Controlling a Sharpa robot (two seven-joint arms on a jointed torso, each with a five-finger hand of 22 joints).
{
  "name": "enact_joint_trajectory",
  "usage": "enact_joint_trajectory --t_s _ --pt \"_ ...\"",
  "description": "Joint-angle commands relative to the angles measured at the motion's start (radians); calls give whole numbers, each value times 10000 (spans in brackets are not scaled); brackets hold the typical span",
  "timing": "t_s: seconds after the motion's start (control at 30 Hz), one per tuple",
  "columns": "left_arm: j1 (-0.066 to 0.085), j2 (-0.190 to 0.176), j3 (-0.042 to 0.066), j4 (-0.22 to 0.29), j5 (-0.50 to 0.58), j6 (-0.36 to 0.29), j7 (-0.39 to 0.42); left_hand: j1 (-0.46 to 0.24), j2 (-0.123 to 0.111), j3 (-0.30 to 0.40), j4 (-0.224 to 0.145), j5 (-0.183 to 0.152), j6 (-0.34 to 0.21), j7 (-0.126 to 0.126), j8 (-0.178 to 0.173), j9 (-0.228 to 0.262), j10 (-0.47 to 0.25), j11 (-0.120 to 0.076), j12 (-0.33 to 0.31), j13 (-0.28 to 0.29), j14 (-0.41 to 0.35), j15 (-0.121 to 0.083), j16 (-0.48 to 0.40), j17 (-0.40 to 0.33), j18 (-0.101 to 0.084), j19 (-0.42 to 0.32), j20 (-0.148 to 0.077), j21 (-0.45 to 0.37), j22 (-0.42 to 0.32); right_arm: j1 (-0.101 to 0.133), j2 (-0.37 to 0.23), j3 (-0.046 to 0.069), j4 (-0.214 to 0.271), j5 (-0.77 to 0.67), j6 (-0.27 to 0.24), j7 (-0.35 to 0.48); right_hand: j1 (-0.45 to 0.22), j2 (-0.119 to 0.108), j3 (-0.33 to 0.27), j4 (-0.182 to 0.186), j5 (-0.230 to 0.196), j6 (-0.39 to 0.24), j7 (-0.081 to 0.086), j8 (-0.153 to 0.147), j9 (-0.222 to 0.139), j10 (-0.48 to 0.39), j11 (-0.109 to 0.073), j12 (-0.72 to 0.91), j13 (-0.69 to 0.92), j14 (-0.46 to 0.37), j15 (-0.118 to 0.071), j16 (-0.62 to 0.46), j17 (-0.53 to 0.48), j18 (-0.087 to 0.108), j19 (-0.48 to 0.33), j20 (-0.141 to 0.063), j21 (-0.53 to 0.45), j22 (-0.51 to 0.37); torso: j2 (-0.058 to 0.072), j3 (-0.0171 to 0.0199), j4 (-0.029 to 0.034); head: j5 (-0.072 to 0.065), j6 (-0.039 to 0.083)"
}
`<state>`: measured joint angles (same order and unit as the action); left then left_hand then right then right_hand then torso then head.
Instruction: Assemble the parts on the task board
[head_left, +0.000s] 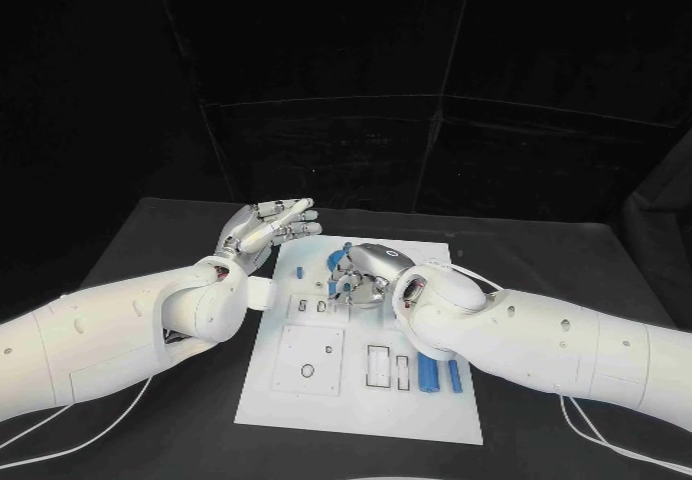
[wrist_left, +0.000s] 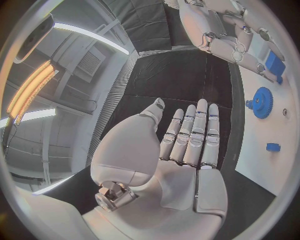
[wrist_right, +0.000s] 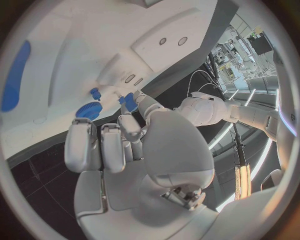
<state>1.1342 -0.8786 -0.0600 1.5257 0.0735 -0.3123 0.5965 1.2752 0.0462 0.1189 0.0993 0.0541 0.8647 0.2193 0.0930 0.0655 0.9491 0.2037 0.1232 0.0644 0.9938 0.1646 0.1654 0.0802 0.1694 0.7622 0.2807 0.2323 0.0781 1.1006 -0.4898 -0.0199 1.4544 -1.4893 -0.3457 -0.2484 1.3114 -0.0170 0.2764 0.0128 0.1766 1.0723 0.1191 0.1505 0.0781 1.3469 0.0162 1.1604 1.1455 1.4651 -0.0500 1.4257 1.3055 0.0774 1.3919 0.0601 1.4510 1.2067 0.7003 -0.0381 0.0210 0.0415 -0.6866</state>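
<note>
No readable text, labels, numbers or signs anywhere in these views.

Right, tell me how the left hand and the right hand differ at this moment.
The left hand is raised beside the white board, over the black table, while the right hand is down over the board. The left hand is open, fingers straight and together, holding nothing; the right hand's fingers curl in, pinching a small blue part. Both are silver hands on white arms.
</note>
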Motion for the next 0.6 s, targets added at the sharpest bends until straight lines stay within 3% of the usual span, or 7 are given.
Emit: enact_joint_trajectory --t_s 0.03,0.4,0.6 --pt "34 -1 7 27 -16 -11 162 0 80 5 -68 -25 50 411 -42 6 99 19 -31 -2 107 2 -35 -18 145 52 -9 -63 -28 -24 83 1 -81 -588 339 -159 -68 14 44 -4 -31 180 -148 -20 161 -71 30 -40 -14 545 -18 -69 -10 -45 -25 -18 3 -8 16 21 0 3 -35" --pt "58 19 7 61 -16 2 161 1 88 15 -87 -27 85 389 -33 10 139 3 -23 -1 115 -3 -46 -21 147 51 -11 -79 -39 -154 358 -19 -385 -919 507 -173 -74 -3 68 -29 -45 155 -139 -41 153 -88 36 -64 -28 540 -13 -86 -35 -39 -41 -16 -9 -41 14 40 8 71 -136" --pt "59 35 7 50 -16 19 155 -1 89 16 -89 -27 91 387 -32 10 147 1 -21 0 116 -5 -48 -22 147 52 -11 -81 -41 -194 425 -22 -502 -1027 670 -170 -79 -28 81 -51 -55 142 -132 -53 149 -94 42 -69 -27 539 -10 -90 -38 -38 -44 -13 -13 -48 16 40 -14 94 -100"
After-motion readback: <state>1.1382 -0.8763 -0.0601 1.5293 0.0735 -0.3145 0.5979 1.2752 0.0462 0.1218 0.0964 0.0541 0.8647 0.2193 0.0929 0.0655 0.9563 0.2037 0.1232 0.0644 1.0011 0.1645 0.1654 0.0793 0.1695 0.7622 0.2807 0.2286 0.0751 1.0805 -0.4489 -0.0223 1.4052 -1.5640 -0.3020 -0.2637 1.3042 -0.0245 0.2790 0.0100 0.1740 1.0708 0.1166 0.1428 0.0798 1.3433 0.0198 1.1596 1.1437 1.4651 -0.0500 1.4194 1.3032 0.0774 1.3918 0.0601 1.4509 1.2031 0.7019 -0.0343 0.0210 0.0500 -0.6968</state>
